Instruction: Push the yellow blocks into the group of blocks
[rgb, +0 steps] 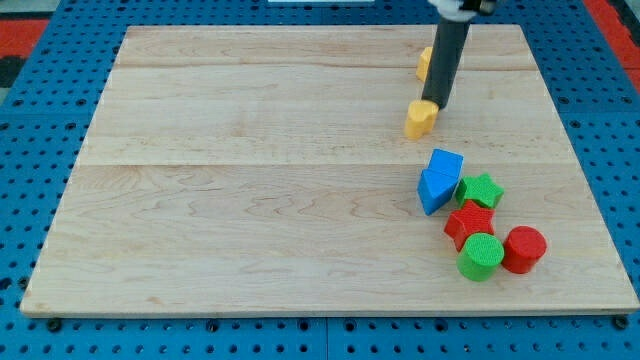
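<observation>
My tip (433, 104) touches yellow block (421, 118) — seemingly heart-shaped.

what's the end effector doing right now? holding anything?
No pincer: my tip holds nothing, touching the top edge of the nearer yellow block; second yellow block sits behind the rod.

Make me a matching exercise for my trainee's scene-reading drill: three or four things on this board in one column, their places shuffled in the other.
Things:
1. my tip
2. yellow block behind the rod
3. blue block
4. red cylinder

Places:
A. view's left edge of the group
B. nearest the view's top
C. touching the nearer yellow block
D. view's right of the green cylinder

Pairs: 1-C, 2-B, 3-A, 4-D
</observation>
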